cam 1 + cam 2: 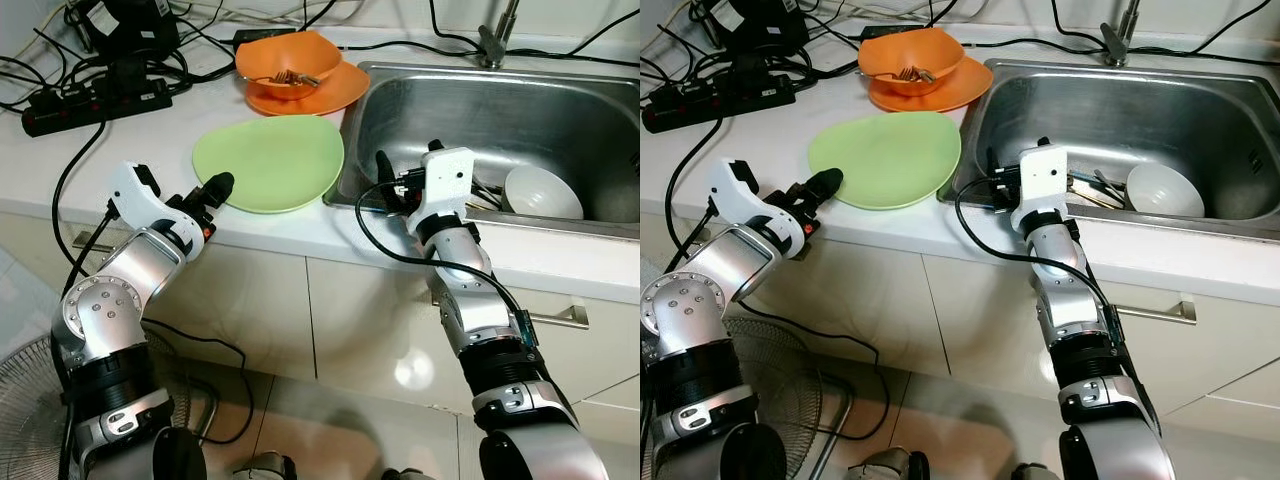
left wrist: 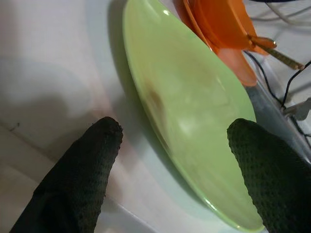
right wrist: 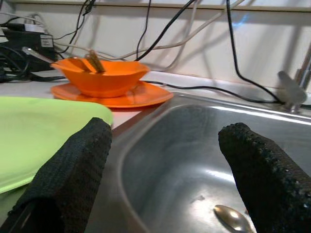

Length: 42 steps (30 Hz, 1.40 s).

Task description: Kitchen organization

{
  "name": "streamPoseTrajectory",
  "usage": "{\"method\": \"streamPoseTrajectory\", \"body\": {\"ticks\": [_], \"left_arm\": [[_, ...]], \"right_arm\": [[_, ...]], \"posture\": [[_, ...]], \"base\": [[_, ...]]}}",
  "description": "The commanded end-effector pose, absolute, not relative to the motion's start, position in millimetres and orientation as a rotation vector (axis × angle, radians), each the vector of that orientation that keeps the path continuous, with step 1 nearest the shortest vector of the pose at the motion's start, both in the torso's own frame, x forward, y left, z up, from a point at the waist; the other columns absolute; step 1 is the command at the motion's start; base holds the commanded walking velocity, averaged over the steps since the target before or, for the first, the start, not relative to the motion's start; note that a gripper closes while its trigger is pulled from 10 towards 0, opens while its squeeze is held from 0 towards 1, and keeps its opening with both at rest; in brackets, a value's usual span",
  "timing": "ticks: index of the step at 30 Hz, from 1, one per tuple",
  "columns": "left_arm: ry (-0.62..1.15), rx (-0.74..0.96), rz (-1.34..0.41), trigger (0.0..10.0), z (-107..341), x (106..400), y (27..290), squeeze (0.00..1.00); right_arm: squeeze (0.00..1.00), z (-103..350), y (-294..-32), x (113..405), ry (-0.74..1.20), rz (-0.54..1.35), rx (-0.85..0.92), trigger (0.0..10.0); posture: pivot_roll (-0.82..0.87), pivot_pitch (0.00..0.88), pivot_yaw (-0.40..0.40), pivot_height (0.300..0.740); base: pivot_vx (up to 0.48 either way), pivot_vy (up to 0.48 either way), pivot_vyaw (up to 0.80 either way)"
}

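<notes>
Counting plates: two, a green plate (image 1: 270,162) near the desk's (image 1: 150,150) front edge and an orange plate (image 1: 330,92) behind it, beside the sink (image 1: 450,110).
Bowls: two, an orange bowl (image 1: 287,62) on the orange plate with utensils inside, and a white bowl (image 1: 541,192) in the sink.
Left gripper (image 2: 175,141): fingers spread, straddling the green plate's near rim, one finger (image 2: 92,160) low over the desk, the other over the plate.
Right gripper (image 3: 165,160): fingers spread, at the sink's front left corner, over the rim.
Other things: black power strip (image 1: 95,105) and tangled cables at the desk's back left; tap (image 1: 495,40) behind the sink; fan (image 1: 25,400) on the floor.
</notes>
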<state>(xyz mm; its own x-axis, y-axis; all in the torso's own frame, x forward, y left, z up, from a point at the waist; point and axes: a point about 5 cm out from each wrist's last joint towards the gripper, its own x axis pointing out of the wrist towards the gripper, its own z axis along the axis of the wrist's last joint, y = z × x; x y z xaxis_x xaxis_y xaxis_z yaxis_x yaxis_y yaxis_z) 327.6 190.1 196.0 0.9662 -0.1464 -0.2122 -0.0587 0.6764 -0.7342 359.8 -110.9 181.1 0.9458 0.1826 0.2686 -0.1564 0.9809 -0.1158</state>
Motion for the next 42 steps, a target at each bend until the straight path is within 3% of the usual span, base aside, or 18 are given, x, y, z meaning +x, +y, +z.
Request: {"method": "streamPoseTrajectory", "body": {"ticks": [1, 16, 20, 42], "left_arm": [[0.362, -0.856, -0.003, 10.0, 178, 327, 189, 0.0], [0.457, -0.921, 0.019, 10.0, 165, 333, 189, 0.0], [0.514, -0.908, -0.014, 10.0, 158, 339, 178, 0.0], [0.55, -1.058, -0.068, 10.0, 128, 346, 133, 0.0]], "right_arm": [[0.0, 182, -108, 357, -0.285, 0.183, -0.093, 10.0], [0.0, 187, -91, 345, -0.303, 0.197, -0.06, 10.0], [0.0, 193, -84, 344, -0.319, 0.218, -0.053, 10.0], [0.0, 201, -96, 352, -0.309, 0.265, -0.126, 10.0]], "posture": [[0.14, 0.148, 0.087, 0.74], [0.08, 0.194, 0.138, 0.74], [0.07, 0.187, 0.151, 0.74], [0.03, 0.136, 0.017, 0.74]], "base": [[0.0, 0.0, 0.0], [0.0, 0.0, 0.0], [0.0, 0.0, 0.0], [0.0, 0.0, 0.0]]}}
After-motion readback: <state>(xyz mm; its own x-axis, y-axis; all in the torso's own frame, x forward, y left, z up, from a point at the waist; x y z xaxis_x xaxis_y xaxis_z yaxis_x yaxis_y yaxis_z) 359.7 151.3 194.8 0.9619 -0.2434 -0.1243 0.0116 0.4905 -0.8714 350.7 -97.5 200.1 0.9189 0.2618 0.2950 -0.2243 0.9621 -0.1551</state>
